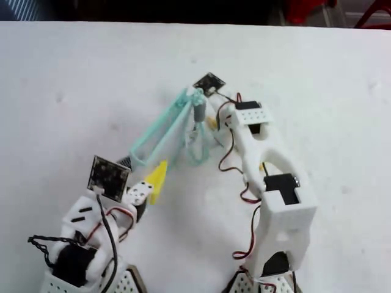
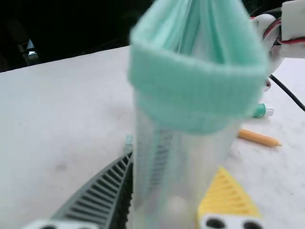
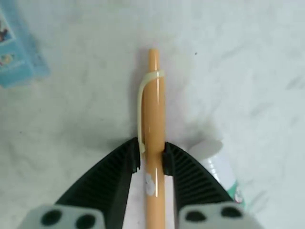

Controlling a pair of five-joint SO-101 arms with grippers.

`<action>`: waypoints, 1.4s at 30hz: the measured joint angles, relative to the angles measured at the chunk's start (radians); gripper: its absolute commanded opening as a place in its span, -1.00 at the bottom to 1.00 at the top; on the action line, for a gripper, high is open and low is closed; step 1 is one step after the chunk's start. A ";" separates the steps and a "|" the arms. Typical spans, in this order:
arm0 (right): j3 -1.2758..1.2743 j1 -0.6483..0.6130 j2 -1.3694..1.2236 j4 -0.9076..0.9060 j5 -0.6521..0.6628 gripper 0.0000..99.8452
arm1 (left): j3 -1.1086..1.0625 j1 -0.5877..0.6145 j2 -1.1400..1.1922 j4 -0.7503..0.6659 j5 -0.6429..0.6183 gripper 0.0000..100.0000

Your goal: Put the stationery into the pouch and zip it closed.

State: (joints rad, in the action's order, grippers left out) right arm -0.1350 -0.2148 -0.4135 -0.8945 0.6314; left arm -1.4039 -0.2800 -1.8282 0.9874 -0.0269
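The right arm (image 1: 269, 165) sits over the right tool (image 3: 152, 160) from above, so it's hard to make out there. Its own wrist camera sorts that out: the black fingers are pinched narrow on an orange pen (image 3: 155, 109) lying flat on the table (image 1: 73, 79). The pen's writing end is cut off at the frame edge. Just beside it is a white tube (image 3: 217, 169) with green print, half tucked behind one finger. Can't tell if it's glue or a marker. A light blue packet (image 3: 19, 52) is cropped at the corner too, no idea what it really is.

The left tool (image 2: 174, 164) has the clear, mint-trimmed pouch (image 2: 190, 95) clamped by one end between its grey and yellow fingers. Up close the pouch is a blur and blocks most of that view. From above it runs across the table toward the right arm, with its two mint zip edges standing apart. There's a small grey bit at the far end that I can't identify, and I can't tell what's inside.
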 measured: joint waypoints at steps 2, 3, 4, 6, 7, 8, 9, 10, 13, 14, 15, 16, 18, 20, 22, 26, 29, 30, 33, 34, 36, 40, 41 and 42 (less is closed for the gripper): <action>0.000 0.000 0.000 0.000 0.000 -0.97 | 0.000 0.000 0.000 0.000 0.000 -0.62; 0.000 0.000 0.000 0.000 0.000 -0.97 | 0.000 0.000 0.000 0.000 0.000 -0.62; 0.000 0.000 0.000 0.000 0.000 -0.97 | 0.000 0.000 0.000 0.000 0.000 -0.62; 0.000 0.000 0.000 0.000 0.000 -0.97 | 0.000 0.000 0.000 0.000 0.000 -0.62; 0.000 0.000 0.000 0.000 0.000 -0.97 | 0.000 0.000 0.000 0.000 0.000 -0.62; 0.000 0.000 0.000 0.000 0.000 -0.97 | 0.000 0.000 0.000 0.000 0.000 -0.62; 0.000 0.000 0.000 0.000 0.000 -0.97 | 0.000 0.000 0.000 0.000 0.000 -0.62; 0.000 0.000 0.000 0.000 0.000 -0.97 | 0.000 0.000 0.000 0.000 0.000 -0.62; 0.000 0.000 0.000 0.000 0.000 -0.97 | -0.005 0.000 0.000 0.000 0.000 -0.62; 0.000 0.000 0.000 0.000 0.000 -0.97 | -0.005 0.000 0.000 0.000 0.000 -0.62; 0.000 0.000 0.000 0.000 0.000 -0.97 | -0.005 0.000 0.000 0.000 0.000 -0.62; 0.000 0.000 0.000 0.000 0.000 -0.97 | -0.005 0.000 0.000 0.000 0.000 -0.62; 0.000 0.000 0.000 0.000 0.000 -0.97 | -0.005 0.000 0.000 0.000 0.000 -0.62; 0.000 0.000 0.000 0.000 -0.011 -0.97 | -0.005 0.000 0.000 0.000 0.000 -0.62; 0.000 0.000 0.000 0.000 -0.018 -0.97 | -0.005 0.000 0.000 0.000 0.000 -0.62; 0.000 0.000 0.000 0.000 -0.025 -0.97 | -0.005 0.000 0.000 0.000 0.000 -0.62; 0.000 0.000 0.000 0.000 -0.025 -0.97 | -0.005 0.000 0.000 0.000 0.000 -0.62; 0.000 0.000 0.000 0.000 -0.025 -0.97 | -0.005 0.000 0.000 0.000 0.000 -0.62; 0.000 0.000 0.000 0.000 -0.025 -0.97 | -0.005 0.000 0.000 0.000 0.000 -0.62; 0.000 0.000 0.000 0.000 -0.025 -0.97 | -0.005 0.000 0.000 0.000 0.000 -0.62; 0.000 0.000 0.000 0.000 -0.025 -0.97 | -0.005 0.000 0.000 0.000 0.000 -0.62; 0.000 0.000 0.000 0.000 -0.025 -0.97 | -0.005 0.000 0.000 0.000 0.000 -0.62; 0.000 0.000 0.000 0.000 -0.025 -0.97 | -0.005 0.000 0.000 0.000 0.000 -0.62; 0.000 0.000 0.000 0.000 -0.025 -0.97 | -0.005 0.000 0.000 0.000 0.000 -0.62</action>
State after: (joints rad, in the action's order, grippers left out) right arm -0.1350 -0.2148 -0.4135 -0.8945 0.6068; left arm -1.4085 -0.2800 -1.8282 0.9874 -0.0269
